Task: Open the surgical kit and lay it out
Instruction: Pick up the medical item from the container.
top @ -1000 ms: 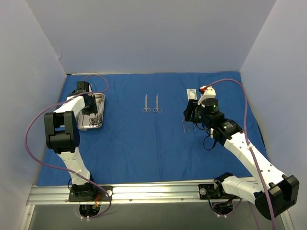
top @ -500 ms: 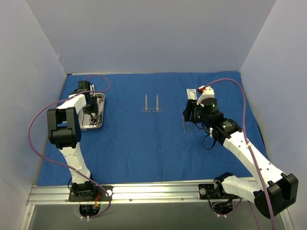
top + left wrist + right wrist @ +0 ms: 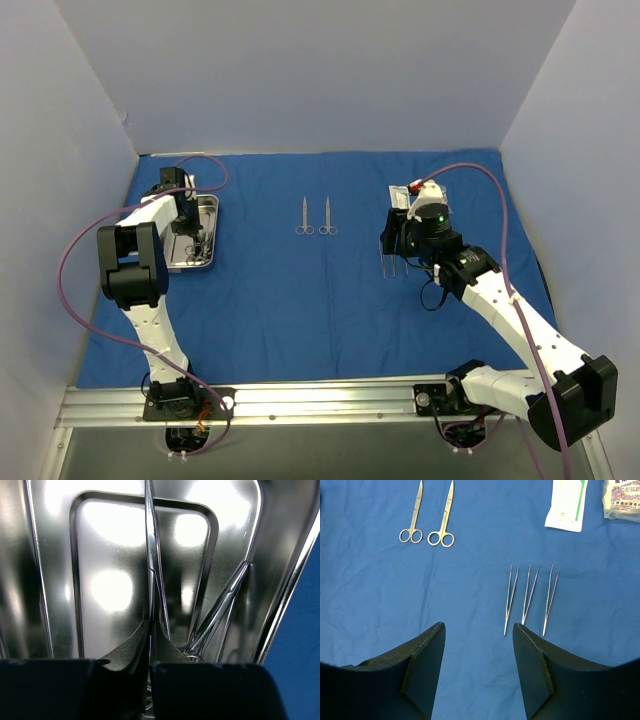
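Observation:
The royal-blue cloth [image 3: 300,300] lies spread flat. The steel tray [image 3: 207,210] sits at its far left. My left gripper [image 3: 188,226] is down inside the tray [image 3: 50,580], and its jaws [image 3: 150,624] are shut on a thin steel clamp [image 3: 151,555] that runs away from me. More clamps [image 3: 220,607] lie in the tray to its right. Two pairs of scissors [image 3: 315,216] [image 3: 427,517] lie side by side mid-cloth. Three tweezers [image 3: 392,264] [image 3: 529,595] lie in a row. My right gripper [image 3: 393,238] [image 3: 479,630] is open and empty above the cloth, just near of the tweezers.
Two small packets [image 3: 401,195] lie at the far right of the cloth; in the right wrist view one is flat and white [image 3: 565,502] and the other is a gauze pack [image 3: 622,497]. White walls enclose three sides. Purple cables loop from both arms.
My left arm has shifted slightly over the tray, its gripper staying inside. My right gripper has barely moved.

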Motion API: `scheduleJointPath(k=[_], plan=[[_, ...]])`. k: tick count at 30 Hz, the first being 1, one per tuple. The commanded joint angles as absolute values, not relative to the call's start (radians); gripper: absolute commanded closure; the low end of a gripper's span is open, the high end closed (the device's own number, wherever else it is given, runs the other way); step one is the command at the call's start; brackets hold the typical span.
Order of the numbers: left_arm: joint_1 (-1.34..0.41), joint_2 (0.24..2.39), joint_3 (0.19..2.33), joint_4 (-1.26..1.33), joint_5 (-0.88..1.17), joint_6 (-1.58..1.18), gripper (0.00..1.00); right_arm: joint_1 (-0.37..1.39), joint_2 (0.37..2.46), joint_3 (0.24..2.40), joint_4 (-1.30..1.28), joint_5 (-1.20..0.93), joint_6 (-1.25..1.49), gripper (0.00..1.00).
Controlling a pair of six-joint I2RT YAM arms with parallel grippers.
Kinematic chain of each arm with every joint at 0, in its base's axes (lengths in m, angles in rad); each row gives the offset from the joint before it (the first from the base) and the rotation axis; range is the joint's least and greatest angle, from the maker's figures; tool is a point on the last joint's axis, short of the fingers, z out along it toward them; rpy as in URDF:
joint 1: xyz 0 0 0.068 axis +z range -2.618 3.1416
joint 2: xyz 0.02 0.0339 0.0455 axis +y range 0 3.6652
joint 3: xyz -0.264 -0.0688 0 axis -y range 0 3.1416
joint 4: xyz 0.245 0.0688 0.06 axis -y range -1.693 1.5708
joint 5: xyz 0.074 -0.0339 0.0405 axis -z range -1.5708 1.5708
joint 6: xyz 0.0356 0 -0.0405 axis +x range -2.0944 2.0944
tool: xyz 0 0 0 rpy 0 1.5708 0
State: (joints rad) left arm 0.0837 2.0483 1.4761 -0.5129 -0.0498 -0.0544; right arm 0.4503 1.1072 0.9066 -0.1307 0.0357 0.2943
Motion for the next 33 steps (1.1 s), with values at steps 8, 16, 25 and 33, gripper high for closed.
scheduleJointPath(k=[8,16,25,33], plan=[[0.109,2.031,1.505,-0.552,-0.054,-0.02,0.98,0.442,1.095,0.917,-0.117,0.031,0.284,0.48],[0.109,1.935,1.517,-0.54,-0.118,-0.014,0.98,0.442,1.077,0.917,-0.118,0.029,0.287,0.48],[0.106,1.835,1.5,-0.546,-0.13,-0.043,0.98,0.443,1.046,0.925,-0.135,0.029,0.287,0.48],[0.029,1.689,1.428,-0.589,-0.144,-0.15,0.98,0.442,1.009,0.936,-0.141,0.038,0.291,0.48]])
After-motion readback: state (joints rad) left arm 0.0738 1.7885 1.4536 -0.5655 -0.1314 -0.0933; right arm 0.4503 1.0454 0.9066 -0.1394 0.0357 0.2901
